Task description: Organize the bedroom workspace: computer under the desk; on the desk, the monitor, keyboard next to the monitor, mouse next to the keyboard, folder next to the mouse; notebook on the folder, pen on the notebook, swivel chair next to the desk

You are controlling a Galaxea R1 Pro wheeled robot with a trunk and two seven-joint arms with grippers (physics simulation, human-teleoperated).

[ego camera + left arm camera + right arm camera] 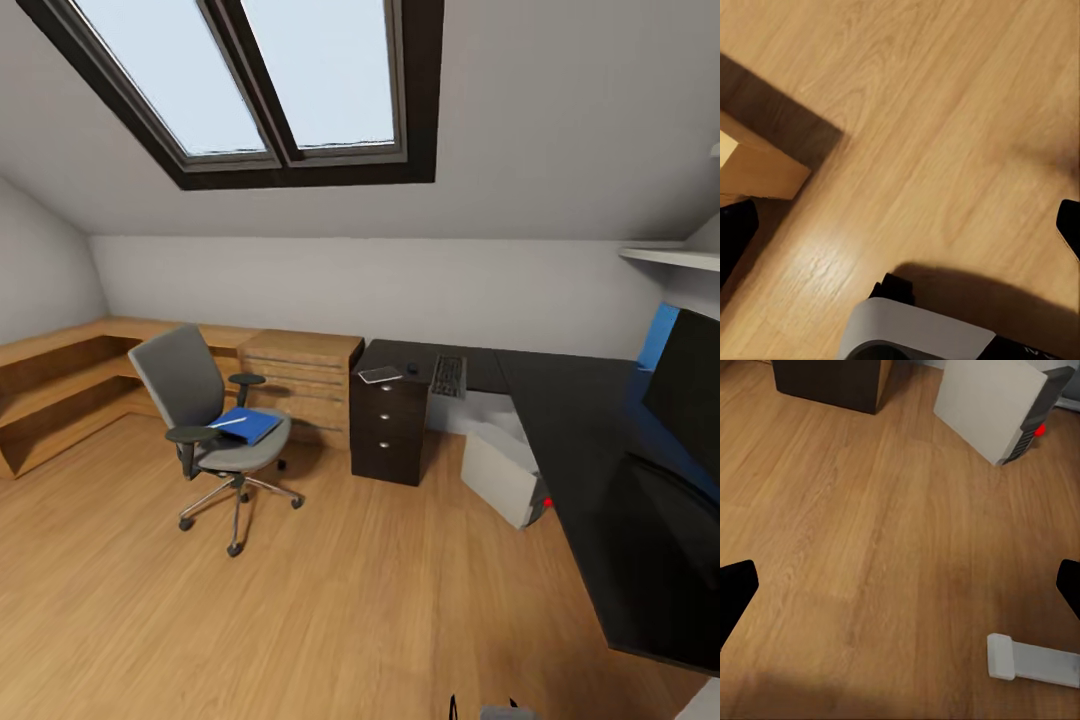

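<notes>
Light wood floor (870, 555) is seen directly beneath both grippers. The right gripper (900, 589) is held open, its dark fingertips (735, 589) spread to opposite edges of the wrist view with bare boards between them. The left gripper (900, 232) is likewise spread wide over the floor, nothing held; a pale wooden corner (757, 169) of furniture is noted just beside one of its fingers.

Just beyond the right gripper a white leg foot (1031, 660) is seen resting on the boards. Farther ahead of it the computer (994, 405) is found standing on the floor, a red light on its darker face, with a dark drawer unit (832, 382) to one side.

In the head view the computer (505, 470) is placed under the edge of the desk (600, 470), whose glossy black top runs along the right side. The monitor (690, 385) is set on the desk near the blue back panel (660, 335). On the far arm of the desk the keyboard (449, 375), the mouse (411, 369) and the notebook (380, 375) are noted (notebook over the drawers, mouse between it and the keyboard).

The swivel chair (200, 400) stands well apart from the desk, toward the left, before a low light-wood shelf (70, 380). The folder (247, 426) lies on its seat, with the pen (228, 422) on top. Skylights (270, 80) are set in the sloped wall above.
</notes>
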